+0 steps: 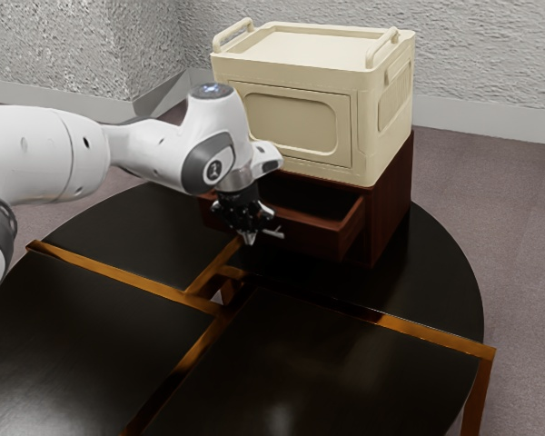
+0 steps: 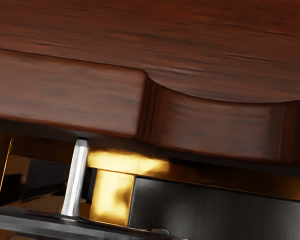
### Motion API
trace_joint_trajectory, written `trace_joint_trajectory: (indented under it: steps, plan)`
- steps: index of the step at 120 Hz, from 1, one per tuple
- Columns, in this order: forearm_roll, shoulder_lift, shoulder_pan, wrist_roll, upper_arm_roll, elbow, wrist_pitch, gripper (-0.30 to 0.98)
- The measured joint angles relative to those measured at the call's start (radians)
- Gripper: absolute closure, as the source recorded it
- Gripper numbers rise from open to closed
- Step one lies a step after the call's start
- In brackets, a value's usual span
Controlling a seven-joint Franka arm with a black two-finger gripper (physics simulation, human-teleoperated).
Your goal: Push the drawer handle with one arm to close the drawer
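At centre frame, the hand (image 1: 248,238) meets the handle (image 1: 272,233), presumably to push the open drawer (image 1: 313,238). Clenched or released, I can't tell.

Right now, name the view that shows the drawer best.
The exterior view: the drawer stands open there beneath the cream box, front and interior visible. The wrist view shows a close-up of its scooped wooden edge.

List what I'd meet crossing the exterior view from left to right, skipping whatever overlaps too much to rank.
Arm's thick white link → black gripper → open drawer's side wall → wooden cabinet's side panel → gold-coloured table leg
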Motion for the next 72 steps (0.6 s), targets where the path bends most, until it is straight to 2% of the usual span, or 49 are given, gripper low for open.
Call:
trace_joint_trajectory:
  steps: [19, 72]
  plan:
    - [0.000, 0.033, 0.075, 0.011, -0.079, 0.052, -0.001, 0.79]
    - [0.009, 0.152, 0.143, 0.059, -0.134, 0.203, 0.012, 0.79]
